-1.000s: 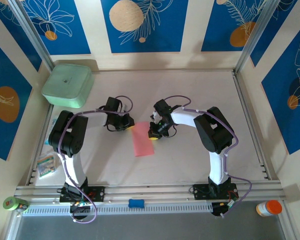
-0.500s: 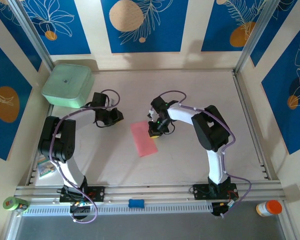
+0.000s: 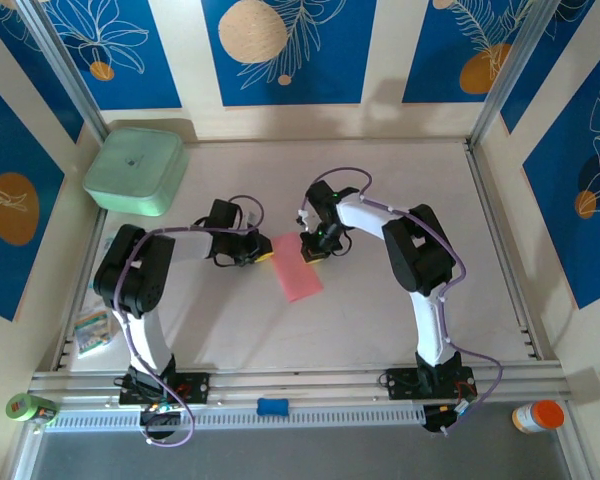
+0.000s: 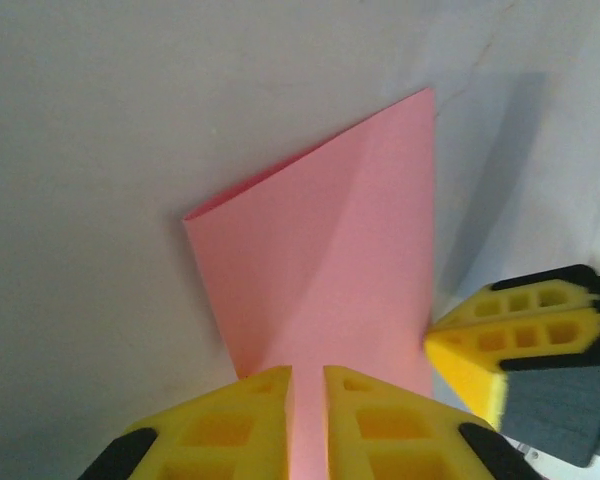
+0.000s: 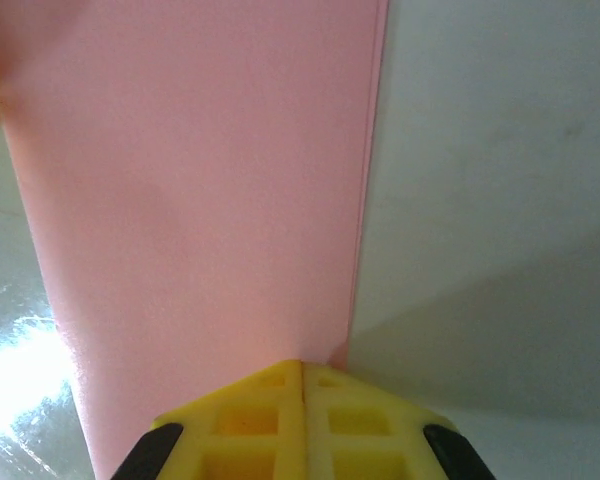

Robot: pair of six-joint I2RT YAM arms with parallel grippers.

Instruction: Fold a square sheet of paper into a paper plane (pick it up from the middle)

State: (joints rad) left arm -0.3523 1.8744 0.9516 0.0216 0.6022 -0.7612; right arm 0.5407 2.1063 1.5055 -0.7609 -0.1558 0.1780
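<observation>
Looked like a robotics lab test booth: left arm [image 3: 130,280] and right arm [image 3: 425,265] bolted to an aluminium rail [image 3: 310,383] at 6 o'clock, pale counter [image 3: 380,320] boxed in by blue leaf-print panels [image 3: 290,50] from 9 to 3.

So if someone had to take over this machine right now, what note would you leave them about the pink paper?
Left tool: almost closed, with a thin slit left, and its tips at one edge of the paper. I can't tell whether it is pinching the paper.
Right tool: closed, with its tip at the opposite edge of the paper.
Square sheet of paper: lies on the table between the two tools. It is folded into a narrow strip, and a slanting crease shows in the left wrist view.
Done: the first folding.
Left: the pointed nose, centre ridge and wings. It has no plane shape yet.
</observation>
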